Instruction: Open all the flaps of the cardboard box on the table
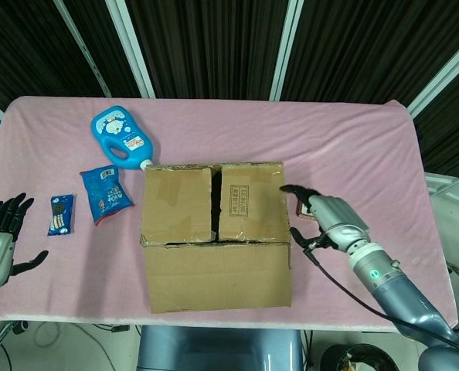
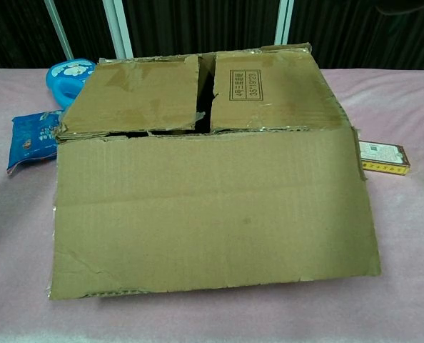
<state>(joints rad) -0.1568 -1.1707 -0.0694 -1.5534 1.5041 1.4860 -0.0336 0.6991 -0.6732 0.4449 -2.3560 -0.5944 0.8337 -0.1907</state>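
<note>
The cardboard box [image 1: 214,232] stands mid-table. Its long front flap [image 1: 218,274] is folded out and down toward me, and it fills the chest view as the front flap [image 2: 212,214]. Two inner flaps, left flap [image 1: 179,205] and right flap [image 1: 251,202], lie flat over the top with a dark slit between them; the same left flap [image 2: 140,96] and right flap [image 2: 273,89] show in the chest view. My right hand [image 1: 326,220] hovers just off the box's right side, fingers apart, holding nothing. My left hand [image 1: 1,239] is spread at the table's left edge, far from the box.
A blue bottle [image 1: 121,137] lies behind the box at the left. A blue snack packet [image 1: 106,193] and a small blue packet [image 1: 59,215] lie left of the box. A flat printed carton [image 2: 383,157] sits right of it, near my right hand.
</note>
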